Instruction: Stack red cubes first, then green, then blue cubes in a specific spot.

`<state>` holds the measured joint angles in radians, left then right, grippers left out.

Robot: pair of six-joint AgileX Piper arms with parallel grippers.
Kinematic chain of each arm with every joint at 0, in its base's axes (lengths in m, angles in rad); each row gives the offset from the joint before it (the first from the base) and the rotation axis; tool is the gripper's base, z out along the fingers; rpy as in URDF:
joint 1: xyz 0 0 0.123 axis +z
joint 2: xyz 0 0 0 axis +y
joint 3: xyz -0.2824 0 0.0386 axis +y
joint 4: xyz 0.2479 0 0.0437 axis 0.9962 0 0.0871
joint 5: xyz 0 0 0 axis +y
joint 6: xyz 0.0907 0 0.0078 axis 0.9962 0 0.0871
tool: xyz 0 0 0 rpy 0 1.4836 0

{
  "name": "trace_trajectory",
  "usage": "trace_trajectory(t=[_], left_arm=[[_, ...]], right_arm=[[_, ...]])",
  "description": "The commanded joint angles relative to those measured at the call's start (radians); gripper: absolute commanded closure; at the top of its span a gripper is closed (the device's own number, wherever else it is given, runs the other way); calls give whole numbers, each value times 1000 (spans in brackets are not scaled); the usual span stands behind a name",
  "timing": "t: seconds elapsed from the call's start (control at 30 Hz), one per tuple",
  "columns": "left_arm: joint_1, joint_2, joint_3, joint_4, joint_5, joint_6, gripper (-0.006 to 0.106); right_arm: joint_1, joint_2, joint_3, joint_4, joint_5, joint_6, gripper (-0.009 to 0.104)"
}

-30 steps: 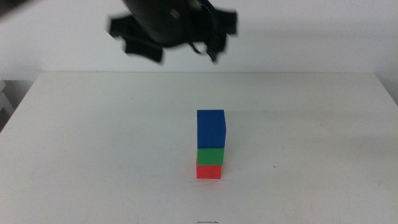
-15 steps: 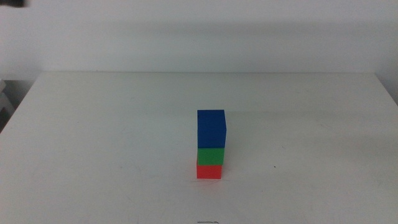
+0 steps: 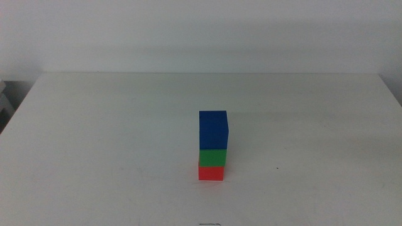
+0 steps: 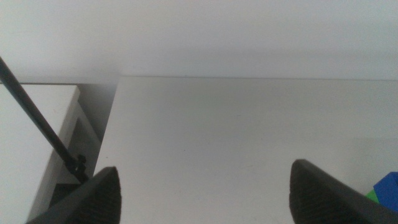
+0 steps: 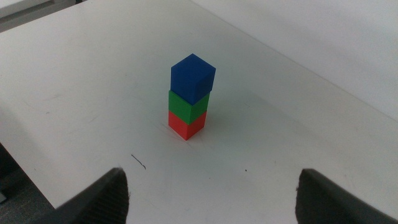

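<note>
Small matte red cube (image 3: 211, 172) rested on the white tabletop (image 3: 94, 138) near its middle, matte green cube (image 3: 213, 156) upon it, deep-blue cube (image 3: 213, 129) on top, all touching and upright; the stack appeared complete. A second earlier a dark gripper hung blurred above the table's far edge; it had since left the middle view. Left gripper (image 4: 205, 193) and right gripper (image 5: 214, 196) stood withdrawn, jaws wide apart, holding nothing
</note>
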<state>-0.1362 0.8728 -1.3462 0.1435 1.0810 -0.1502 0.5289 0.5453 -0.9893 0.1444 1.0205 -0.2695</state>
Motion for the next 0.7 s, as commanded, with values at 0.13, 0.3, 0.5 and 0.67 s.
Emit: trace_trajectory(t=[0.13, 0.3, 0.5, 0.67], left_arm=[[-1, -9, -5, 12, -77, 0, 9], [-1, -77, 71, -27, -77, 0, 9], [-1, -230, 271, -12, -235, 0, 9], [-1, -419, 539, -17, -543, 0, 9]], right_arm=[[0, 10, -17, -2, -66, -9, 1], [0, 10, -17, -1, -66, -9, 1], [-3, 8, 42, -84, -172, -9, 1], [-82, -2, 251, -113, -555, -9, 1]])
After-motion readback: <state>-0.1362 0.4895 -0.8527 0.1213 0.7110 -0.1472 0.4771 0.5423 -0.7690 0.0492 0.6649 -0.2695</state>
